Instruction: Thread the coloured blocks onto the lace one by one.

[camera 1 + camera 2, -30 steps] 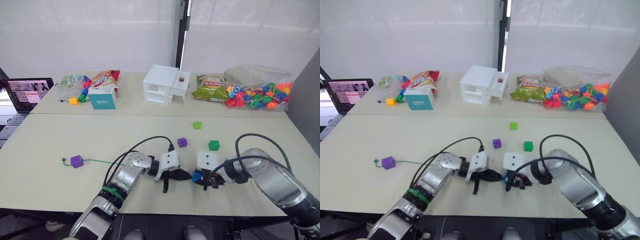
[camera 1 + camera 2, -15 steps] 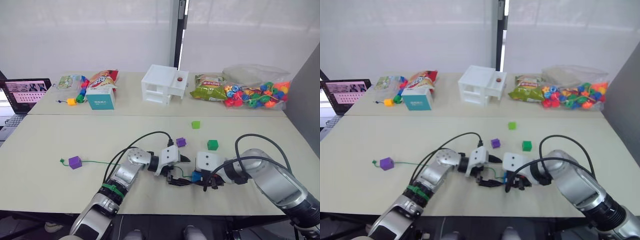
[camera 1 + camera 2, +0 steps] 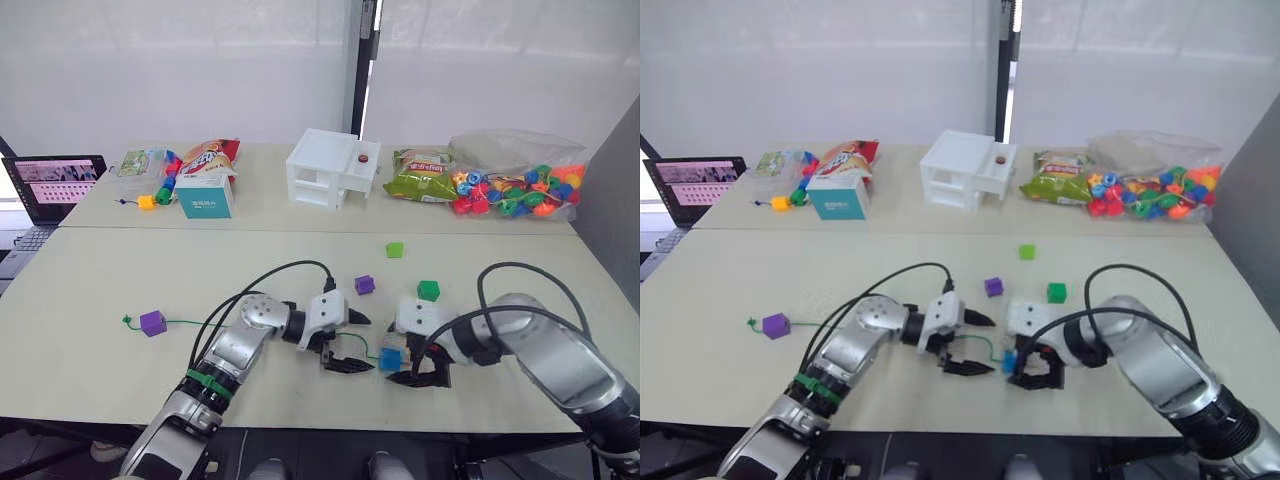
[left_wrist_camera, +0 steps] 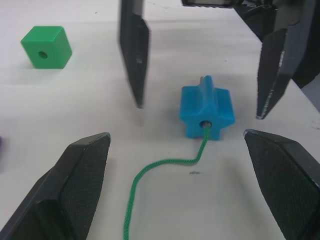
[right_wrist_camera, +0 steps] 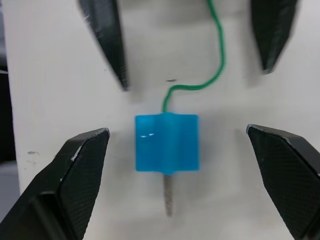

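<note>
Lace (image 4: pixel 165 176) passes into the blue block (image 5: pixel 167 142), hidden inside except its silvery tip. Block lies on the table (image 3: pixel 120 270), untouched between my left gripper (image 3: pixel 350 342) and right gripper (image 3: pixel 425 372), both open.

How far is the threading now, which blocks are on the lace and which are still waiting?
Done: one purple block sits on the lace near its knotted end.
In hand: the blue block lies on the table with the silvery tip poking out of it; the left gripper and right gripper are both open around it.
Left: the second purple block, dark green block and light green block lie loose.
</note>
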You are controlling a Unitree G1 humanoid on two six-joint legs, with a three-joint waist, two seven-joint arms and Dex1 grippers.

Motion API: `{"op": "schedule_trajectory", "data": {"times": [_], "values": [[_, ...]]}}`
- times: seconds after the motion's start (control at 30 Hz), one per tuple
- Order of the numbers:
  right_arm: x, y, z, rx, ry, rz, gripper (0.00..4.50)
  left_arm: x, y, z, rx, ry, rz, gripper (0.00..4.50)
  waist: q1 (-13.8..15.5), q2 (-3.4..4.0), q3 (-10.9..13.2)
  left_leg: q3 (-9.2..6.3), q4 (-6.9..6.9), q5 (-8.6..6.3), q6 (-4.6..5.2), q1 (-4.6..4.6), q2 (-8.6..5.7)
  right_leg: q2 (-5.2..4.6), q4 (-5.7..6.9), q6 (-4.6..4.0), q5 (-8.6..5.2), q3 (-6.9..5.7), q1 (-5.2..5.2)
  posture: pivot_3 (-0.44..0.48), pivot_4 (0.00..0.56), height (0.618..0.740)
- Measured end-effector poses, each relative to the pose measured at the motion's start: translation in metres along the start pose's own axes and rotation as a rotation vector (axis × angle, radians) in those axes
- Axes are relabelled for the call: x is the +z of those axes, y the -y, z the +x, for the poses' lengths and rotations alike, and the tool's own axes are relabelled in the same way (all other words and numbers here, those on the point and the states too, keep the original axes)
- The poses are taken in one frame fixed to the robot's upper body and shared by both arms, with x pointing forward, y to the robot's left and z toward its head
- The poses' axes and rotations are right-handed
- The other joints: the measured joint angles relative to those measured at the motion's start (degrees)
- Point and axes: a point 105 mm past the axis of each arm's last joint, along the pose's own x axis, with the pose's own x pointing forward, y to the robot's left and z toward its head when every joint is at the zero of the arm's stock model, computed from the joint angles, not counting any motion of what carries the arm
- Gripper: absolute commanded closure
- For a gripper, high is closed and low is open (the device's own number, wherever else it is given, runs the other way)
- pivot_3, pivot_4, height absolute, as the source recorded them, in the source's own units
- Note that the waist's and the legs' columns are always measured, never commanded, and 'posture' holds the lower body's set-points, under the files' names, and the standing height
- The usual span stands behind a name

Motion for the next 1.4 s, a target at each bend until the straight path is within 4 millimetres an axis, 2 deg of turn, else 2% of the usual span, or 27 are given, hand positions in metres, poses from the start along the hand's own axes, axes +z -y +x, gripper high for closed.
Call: {"op": "schedule_trajectory", "data": {"times": [0.07,0.13,0.33,0.5,0.57,0.6,0.73,0.77,0.8,0.83,0.9,1.0,1.33,1.37,1.4], "values": [[0.0,-0.001,-0.013,-0.017,0.006,0.008,0.06,0.004,0.003,0.008,-0.022,0.018,0.009,0.0,0.2,0.0,0.0,-0.01,-0.01,-0.01,0.01,-0.02,0.0,0.0,-0.01,0.0,0.0,-0.01,0.0,0.0,0.15,0.74],[-0.002,-0.011,-0.023,0.001,0.003,0.028,0.06,0.006,0.006,0.017,-0.041,0.035,0.021,0.0,0.4,-0.01,0.0,-0.01,0.0,-0.03,0.06,-0.03,0.0,0.0,-0.02,0.0,0.0,-0.01,0.0,0.0,0.15,0.74],[-0.007,-0.036,-0.025,0.052,0.006,0.09,0.06,0.003,0.006,0.035,-0.056,0.021,0.028,0.0,0.4,-0.03,0.0,0.04,0.03,-0.03,0.06,-0.02,0.0,0.0,-0.04,0.01,0.0,0.0,0.02,0.0,0.15,0.74],[-0.013,-0.034,-0.029,0.0,-0.005,0.128,0.06,0.0,0.009,0.045,-0.073,0.016,0.028,0.0,0.6,-0.04,0.0,0.05,0.05,-0.03,0.06,-0.01,0.0,0.0,-0.05,0.01,-0.01,0.0,0.04,0.0,0.15,0.74],[-0.015,-0.033,-0.028,-0.021,-0.011,0.137,0.0,0.0,0.009,0.046,-0.076,0.015,0.031,0.58,0.6,-0.04,0.0,0.05,0.05,-0.03,0.06,-0.01,0.0,0.0,-0.05,0.01,-0.01,0.01,0.03,0.0,0.15,0.74],[-0.016,-0.032,-0.027,-0.03,-0.013,0.136,0.0,0.0,0.009,0.047,-0.077,0.014,0.032,0.68,0.6,-0.04,0.0,0.05,0.06,-0.03,0.06,-0.02,0.0,0.0,-0.06,0.02,-0.01,0.01,0.03,0.0,0.15,0.74],[-0.023,-0.025,-0.021,-0.1,-0.041,0.09,0.0,-0.002,0.01,0.045,-0.088,0.007,0.03,2.05,0.6,-0.04,0.0,0.05,0.05,-0.03,0.06,-0.01,0.0,0.0,-0.06,0.02,-0.01,0.0,0.03,0.0,0.15,0.74],[-0.025,-0.024,-0.019,-0.104,-0.044,0.083,0.0,-0.002,0.01,0.044,-0.09,0.005,0.03,2.25,0.5,-0.04,0.0,0.05,0.05,-0.03,0.06,-0.01,0.0,0.0,-0.06,0.03,-0.01,0.0,0.03,0.0,0.15,0.74],[-0.026,-0.022,-0.016,-0.112,-0.048,0.072,0.0,-0.003,0.01,0.044,-0.092,0.002,0.03,2.72,0.5,-0.04,0.0,0.05,0.05,-0.03,0.06,-0.01,0.0,0.0,-0.06,0.03,-0.01,0.01,0.03,0.0,0.15,0.74],[-0.026,-0.02,-0.014,-0.117,-0.048,0.068,0.0,-0.003,0.01,0.043,-0.093,0.002,0.03,3.01,0.5,-0.04,0.0,0.05,0.05,-0.03,0.06,-0.01,0.0,0.0,-0.06,0.03,-0.01,0.0,0.03,0.0,0.15,0.74],[-0.027,-0.016,-0.01,-0.128,-0.049,0.053,0.0,-0.003,0.01,0.043,-0.094,0.001,0.031,3.09,0.5,-0.04,0.0,0.05,0.05,-0.03,0.06,0.0,0.0,0.0,-0.06,0.02,-0.01,0.0,0.03,0.0,0.15,0.74],[-0.03,-0.013,-0.003,-0.131,-0.056,0.05,0.8,-0.003,0.01,0.043,-0.094,0.0,0.03,3.09,0.5,-0.04,0.0,0.05,0.05,-0.03,0.06,-0.01,0.0,0.0,-0.06,0.02,-0.01,0.0,0.03,0.0,0.15,0.74],[-0.028,-0.022,0.01,-0.08,-0.032,0.068,4.2,-0.003,0.01,0.043,-0.09,-0.003,0.028,3.09,0.4,-0.03,0.0,0.04,0.06,-0.03,0.06,0.01,0.0,0.0,-0.05,0.03,-0.01,0.0,0.04,0.0,0.15,0.74],[-0.028,-0.022,0.01,-0.081,-0.029,0.069,4.49,-0.003,0.009,0.043,-0.091,-0.003,0.027,3.09,0.4,-0.03,0.0,0.04,0.06,-0.03,0.06,0.01,0.0,0.0,-0.05,0.02,-0.01,0.0,0.04,0.0,0.15,0.74],[-0.027,-0.022,0.011,-0.083,-0.027,0.07,4.5,-0.003,0.009,0.043,-0.09,-0.004,0.027,3.09,0.4,-0.03,0.0,0.04,0.06,-0.03,0.05,0.01,0.0,0.0,-0.05,0.02,-0.01,0.01,0.04,0.0,0.15,0.74]]}}
